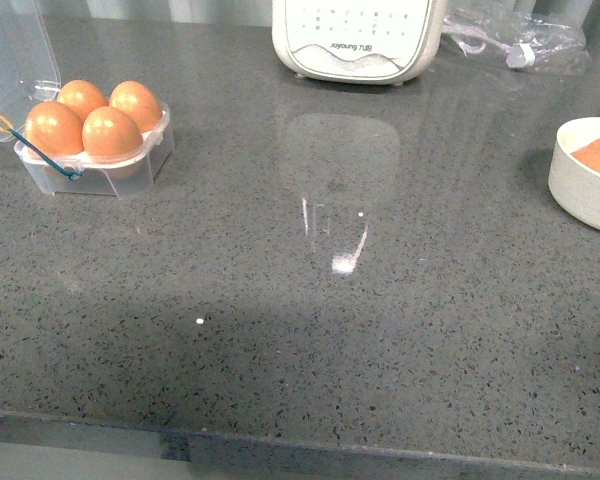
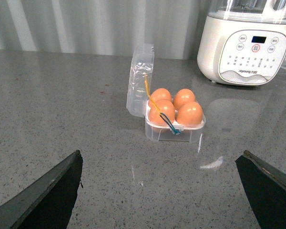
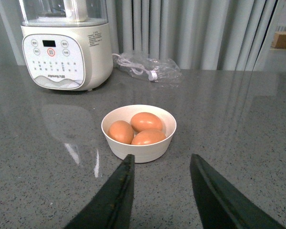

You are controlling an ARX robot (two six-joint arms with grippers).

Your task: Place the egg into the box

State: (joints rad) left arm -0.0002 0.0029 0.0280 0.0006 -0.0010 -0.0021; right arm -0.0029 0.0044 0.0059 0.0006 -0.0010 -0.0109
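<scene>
The clear box [image 1: 130, 170] [image 2: 155, 132] sits at the far left of the counter with its lid [image 2: 139, 80] up, and orange-brown eggs [image 1: 111, 133] [image 2: 189, 113] fill its cups. A white bowl [image 1: 580, 190] [image 3: 142, 151] at the right edge holds three more brown eggs [image 3: 146, 121]. My left gripper [image 2: 161, 162] is open, well short of the box, with nothing between its fingers. My right gripper [image 3: 162, 160] is open too, its dark fingertips just short of the bowl's near wall. Neither arm shows in the front view.
A white Joyoung blender base [image 1: 355, 40] [image 2: 250, 47] [image 3: 64, 55] stands at the back of the grey speckled counter. A clear plastic bag with a cord [image 1: 520, 40] [image 3: 148, 69] lies to its right. The counter's front edge [image 1: 280, 435] runs along the bottom of the front view.
</scene>
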